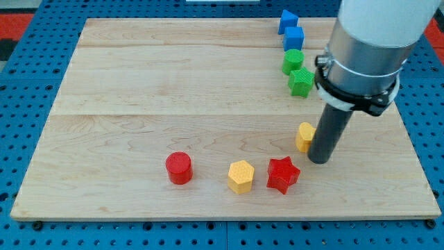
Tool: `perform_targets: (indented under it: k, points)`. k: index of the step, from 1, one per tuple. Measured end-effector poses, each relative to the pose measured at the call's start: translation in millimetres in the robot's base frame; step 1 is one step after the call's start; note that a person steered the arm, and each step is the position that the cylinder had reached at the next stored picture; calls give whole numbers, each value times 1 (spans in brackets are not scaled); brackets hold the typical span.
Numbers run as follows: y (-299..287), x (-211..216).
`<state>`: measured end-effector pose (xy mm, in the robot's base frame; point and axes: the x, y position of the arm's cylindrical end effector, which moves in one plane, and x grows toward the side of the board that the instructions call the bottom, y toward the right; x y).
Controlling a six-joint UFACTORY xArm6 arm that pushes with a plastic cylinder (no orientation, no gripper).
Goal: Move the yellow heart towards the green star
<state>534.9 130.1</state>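
The yellow heart lies at the board's right of centre, partly hidden by my rod. My tip rests on the board just right of and slightly below the heart, touching or nearly touching it. The green star lies above the heart, toward the view's top right, with a gap of bare board between them. A green round block sits just above the star.
Two blue blocks stand in a column above the green ones. A red star, a yellow hexagon and a red cylinder lie in a row near the board's bottom. The board's right edge is close.
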Motion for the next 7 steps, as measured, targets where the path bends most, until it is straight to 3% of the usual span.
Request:
perform_targets:
  k: [1, 5, 7]
  points:
    - [-17, 2]
    - [6, -59]
    - [17, 37]
